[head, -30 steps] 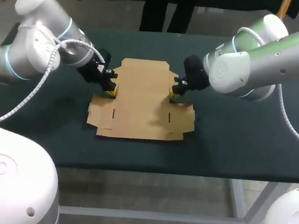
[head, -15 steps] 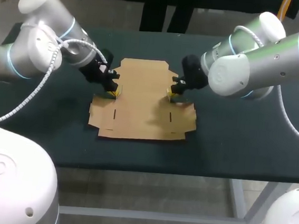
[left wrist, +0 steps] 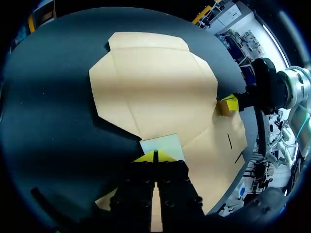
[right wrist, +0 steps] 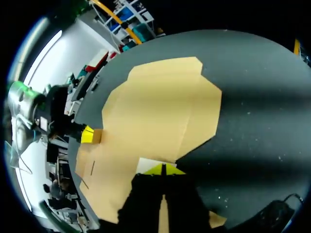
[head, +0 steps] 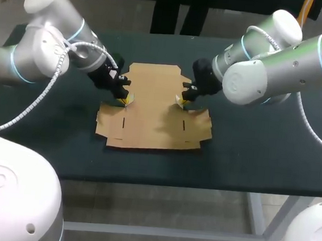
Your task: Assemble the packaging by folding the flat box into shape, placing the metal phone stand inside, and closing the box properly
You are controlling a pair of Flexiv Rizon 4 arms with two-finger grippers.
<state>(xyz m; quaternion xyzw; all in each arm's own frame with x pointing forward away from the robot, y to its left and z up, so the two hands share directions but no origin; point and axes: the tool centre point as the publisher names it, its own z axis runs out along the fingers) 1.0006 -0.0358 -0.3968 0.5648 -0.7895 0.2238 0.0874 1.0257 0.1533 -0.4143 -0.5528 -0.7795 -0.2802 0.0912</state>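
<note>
The flat box (head: 153, 111) is lying unfolded near the middle of the dark table (head: 248, 157), its notched end pointing to twelve o'clock in the head view and its wider end with the slits sitting at six o'clock. The left arm (head: 42, 52) is coming in from ten o'clock, and the left gripper (head: 123, 98) is resting at the box's nine o'clock edge. Its yellow tips are pressing together on the left side flap (left wrist: 162, 144), which is standing up pale just ahead of the fingers in the left wrist view. The right arm (head: 280, 63) is coming in from two o'clock, and the right gripper (head: 183, 100) is sitting at the box's three o'clock edge. Its tips are likewise pinching the right side flap (right wrist: 148, 165), which is tilting up off the cardboard. The rest of the sheet is lying flat against the table between the two grippers. Each wrist view is looking across the cardboard to the other gripper on the far edge.
</note>
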